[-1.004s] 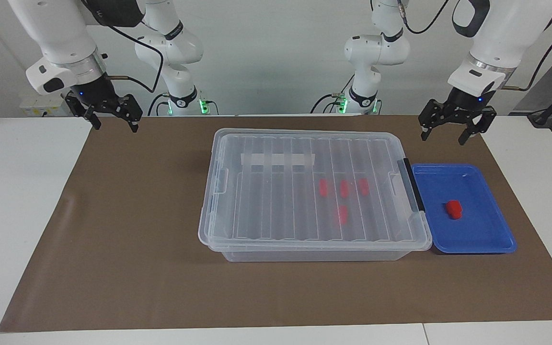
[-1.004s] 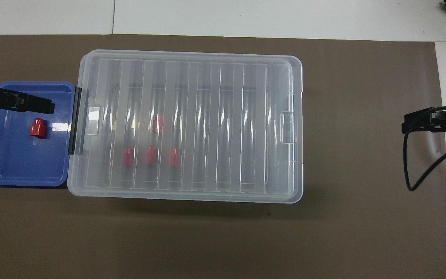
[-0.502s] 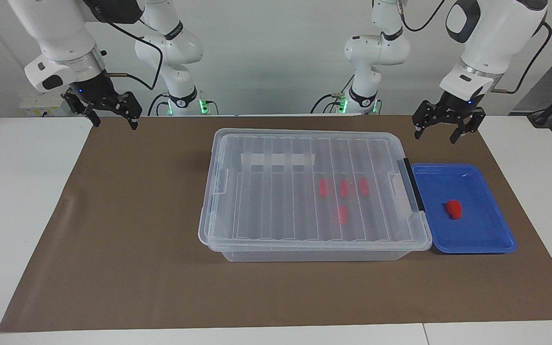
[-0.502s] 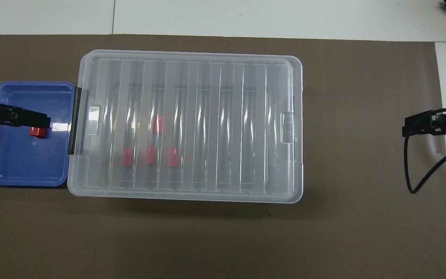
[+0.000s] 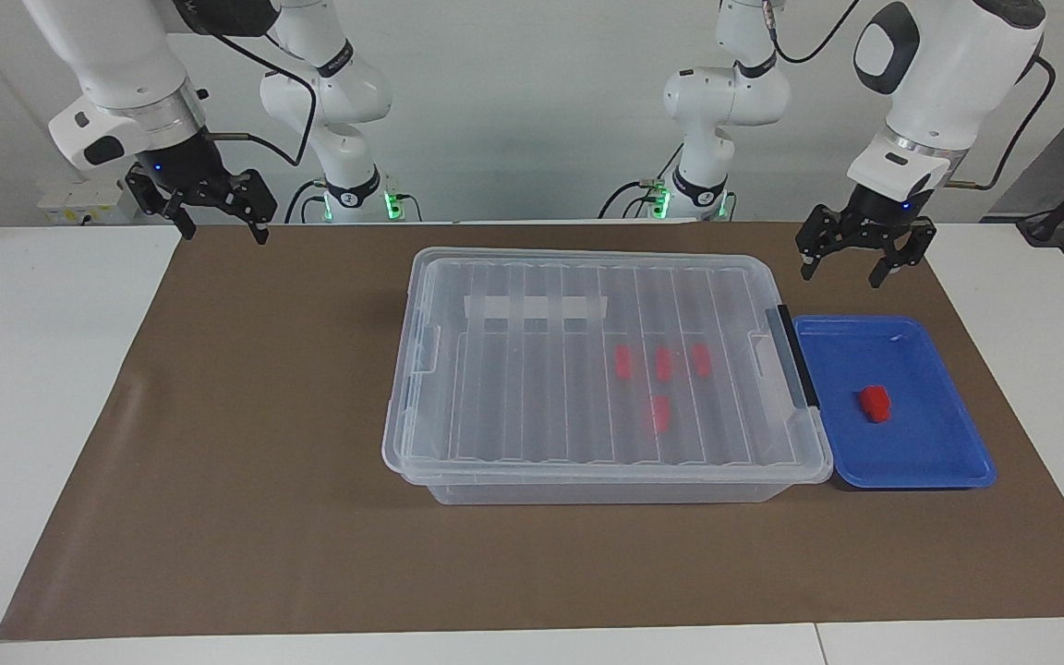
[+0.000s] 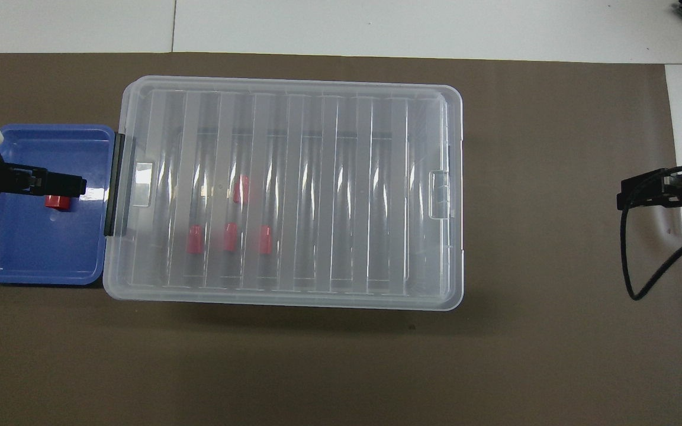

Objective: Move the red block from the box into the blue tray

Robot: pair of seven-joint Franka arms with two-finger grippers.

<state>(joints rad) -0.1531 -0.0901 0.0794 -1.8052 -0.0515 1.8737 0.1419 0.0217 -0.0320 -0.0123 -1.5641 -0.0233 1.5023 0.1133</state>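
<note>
- The left gripper point(image 5: 864, 261) hangs raised above the brown mat point(image 5: 255, 443), over the blue tray point(image 5: 934, 476). Its white forearm slopes down from roughly 1 o'clock in the facing view, wrist bent so the fingers point down at the table. The jaws stand wide apart and hold nothing.
- The right gripper point(image 5: 216, 220) hangs over the mat's corner at the right arm's end of the table, well apart from the box point(image 5: 587, 369). Its forearm comes down from about 11 o'clock in the facing view, fingers pointing down, spread wide and empty.
- The box sits mid-table with its ribbed clear lid shut and a black clip handle point(image 5: 795, 356) on the end toward the tray.
- Four red blocks point(image 5: 661, 363) show through the lid: three in a row nearer the robots, one farther out.
- The blue tray lies just beside the box, at the left arm's end, touching or nearly touching the handle end.
- The red block point(image 5: 875, 404) lies inside the tray near its middle. In the facing view its long axis runs about 11 to 5 o'clock.
</note>
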